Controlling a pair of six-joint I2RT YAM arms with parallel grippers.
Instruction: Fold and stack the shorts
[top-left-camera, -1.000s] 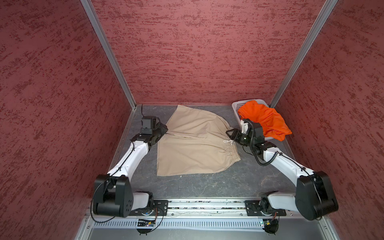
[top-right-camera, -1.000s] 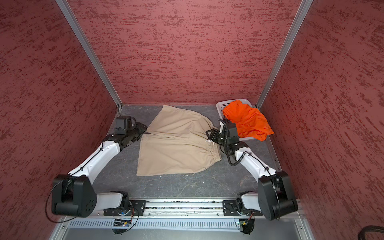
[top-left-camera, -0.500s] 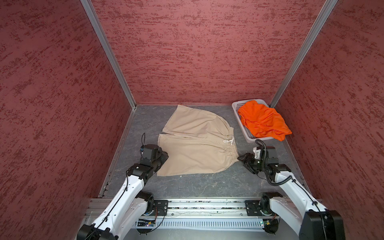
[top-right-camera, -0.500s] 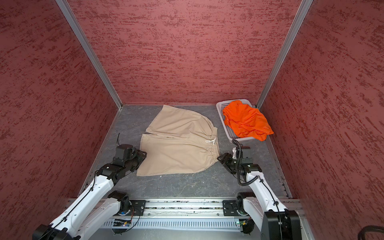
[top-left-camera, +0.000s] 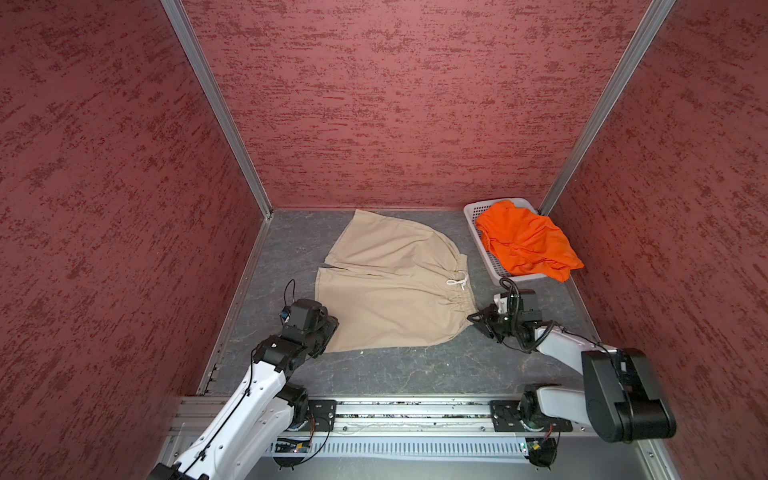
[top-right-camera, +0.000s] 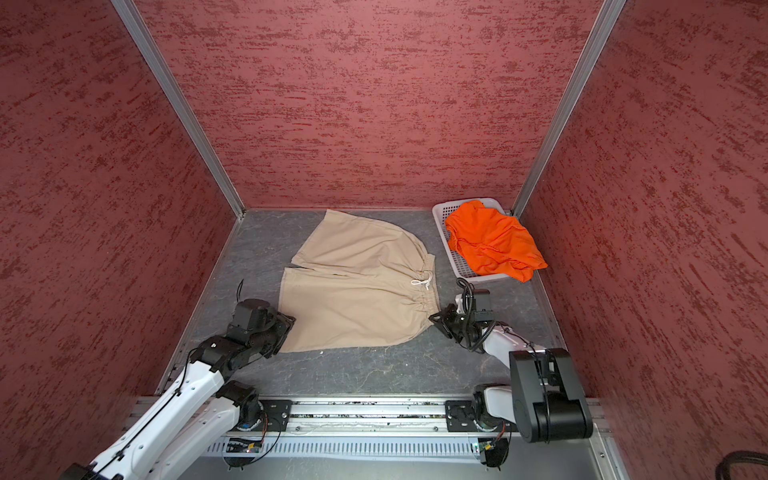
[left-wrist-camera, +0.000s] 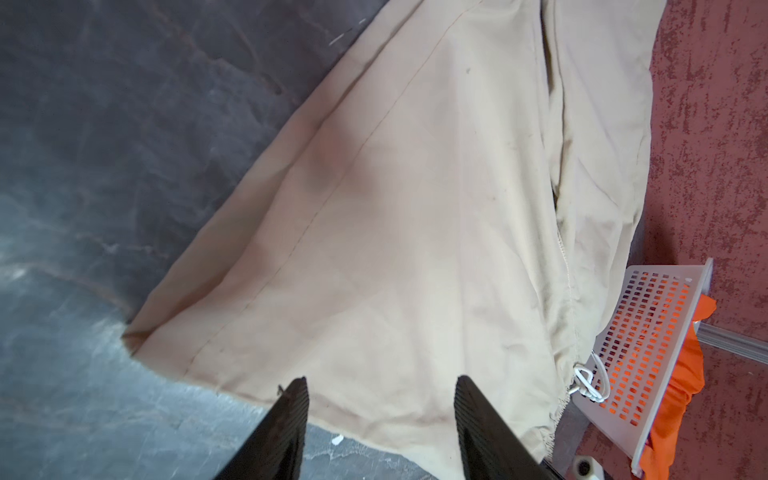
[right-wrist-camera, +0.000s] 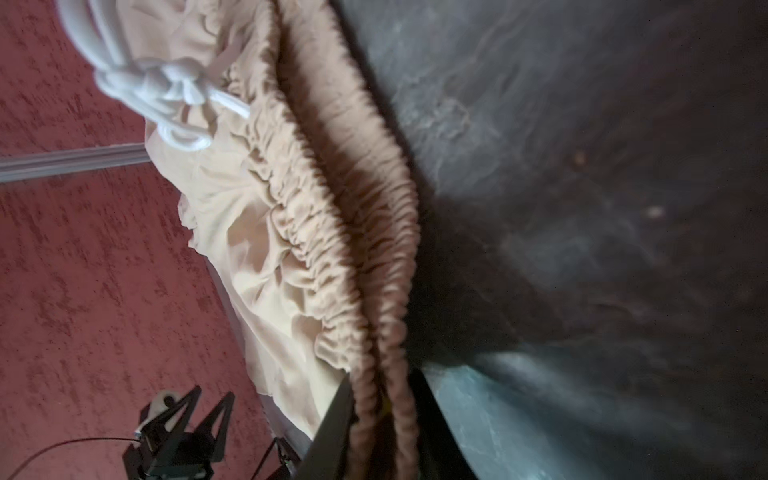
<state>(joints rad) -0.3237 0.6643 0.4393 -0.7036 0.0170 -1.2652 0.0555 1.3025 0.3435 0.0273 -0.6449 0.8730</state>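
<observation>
Beige shorts (top-left-camera: 390, 286) lay flat on surface (top-left-camera: 395, 374) | left gripper (left-wrist-camera: 381, 386) released, at their near-left corner | right gripper (right-wrist-camera: 380, 395) clenched on near-right waistband (right-wrist-camera: 365, 249) end | orange shorts (top-left-camera: 523, 241) heaped in white basket (top-left-camera: 473, 211), far right

In both top views the left arm (top-left-camera: 253, 395) reaches up from the lower left of the frame. The left gripper (top-left-camera: 329, 328) sits left of centre, and the wrist view (left-wrist-camera: 380, 386) shows its jaws apart with nothing between them. The right arm (top-left-camera: 561, 345) folds in from the lower right. The right gripper (top-left-camera: 473, 318) is pinched closed on the beige shorts (right-wrist-camera: 353, 216) at the waistband.
</observation>
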